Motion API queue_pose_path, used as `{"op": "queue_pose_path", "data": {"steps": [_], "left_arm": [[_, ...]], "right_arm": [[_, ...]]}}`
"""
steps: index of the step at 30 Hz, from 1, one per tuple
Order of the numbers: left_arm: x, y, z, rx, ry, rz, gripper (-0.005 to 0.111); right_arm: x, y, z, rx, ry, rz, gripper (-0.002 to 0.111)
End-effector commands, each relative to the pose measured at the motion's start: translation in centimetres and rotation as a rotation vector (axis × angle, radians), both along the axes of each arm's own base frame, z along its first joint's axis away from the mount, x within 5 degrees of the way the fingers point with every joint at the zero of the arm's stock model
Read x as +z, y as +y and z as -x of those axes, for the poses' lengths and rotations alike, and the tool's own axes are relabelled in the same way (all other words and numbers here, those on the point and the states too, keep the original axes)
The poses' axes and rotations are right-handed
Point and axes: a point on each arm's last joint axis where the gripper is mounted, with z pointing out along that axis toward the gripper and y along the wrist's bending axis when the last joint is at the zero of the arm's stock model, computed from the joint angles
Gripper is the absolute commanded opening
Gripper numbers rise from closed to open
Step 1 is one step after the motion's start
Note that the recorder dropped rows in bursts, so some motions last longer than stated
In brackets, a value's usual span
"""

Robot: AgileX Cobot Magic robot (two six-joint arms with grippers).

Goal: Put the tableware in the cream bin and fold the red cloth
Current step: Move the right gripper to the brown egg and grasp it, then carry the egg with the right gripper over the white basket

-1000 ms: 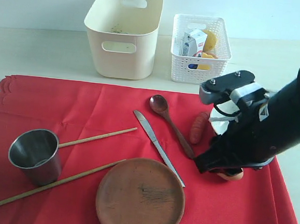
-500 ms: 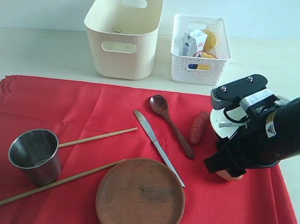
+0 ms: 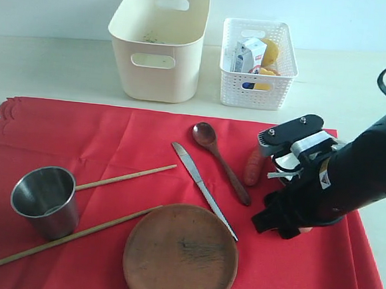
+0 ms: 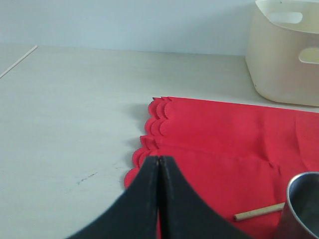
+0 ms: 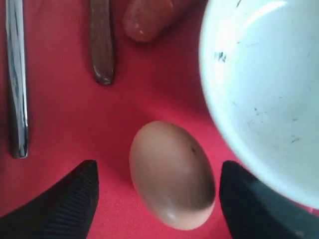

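The red cloth [image 3: 113, 145] lies spread flat. On it are a steel cup [image 3: 45, 200], two chopsticks [image 3: 125, 176], a brown plate [image 3: 181, 254], a knife [image 3: 203, 189] and a wooden spoon [image 3: 220, 161]. The empty cream bin [image 3: 159, 45] stands behind the cloth. My right gripper [image 5: 159, 172] is open, its fingers on either side of a brown egg [image 5: 172, 172] without touching it. The pale bowl [image 5: 264, 89] sits right beside the egg, hidden under my arm in the exterior view. My left gripper [image 4: 158, 159] is shut and empty above the cloth's scalloped edge [image 4: 154, 124].
A sausage [image 3: 253, 165] lies on the cloth between the spoon and my right arm. A white lattice basket [image 3: 258, 62] with a milk carton and other food stands right of the cream bin. Bare table surrounds the cloth.
My right gripper's jaws have spread wider. The right arm swung right, then back left and down over the egg, and now covers the bowl in the exterior view.
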Motion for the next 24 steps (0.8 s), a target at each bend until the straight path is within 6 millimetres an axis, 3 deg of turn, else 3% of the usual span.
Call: {"op": "queue_pose_path", "data": {"steps": [1, 7, 13, 17, 20, 24], "left_arm": [[0.0, 0.0, 0.0, -0.008, -0.01, 0.001, 0.0], [0.0, 0.0, 0.0, -0.008, -0.01, 0.001, 0.0], [0.0, 0.0, 0.0, -0.008, -0.01, 0.001, 0.0], [0.0, 0.0, 0.0, -0.008, -0.01, 0.001, 0.0], [0.0, 0.0, 0.0, -0.008, -0.01, 0.001, 0.0], [0.0, 0.0, 0.0, -0.008, -0.01, 0.001, 0.0]], "right_arm": [[-1.1, 0.2, -0.2, 0.004, 0.012, 0.006, 0.061], [-2.0, 0.1, 0.0, -0.009, 0.06, 0.03, 0.032], [-0.8, 0.1, 0.1, -0.032, 0.038, -0.009, 0.01], [1.0, 0.1, 0.4, -0.058, 0.0, -0.064, 0.0], [3.1, 0.1, 0.9, -0.054, -0.043, -0.139, 0.0], [7.2, 0.3, 1.2, -0.039, -0.2, -0.278, 0.0]]}}
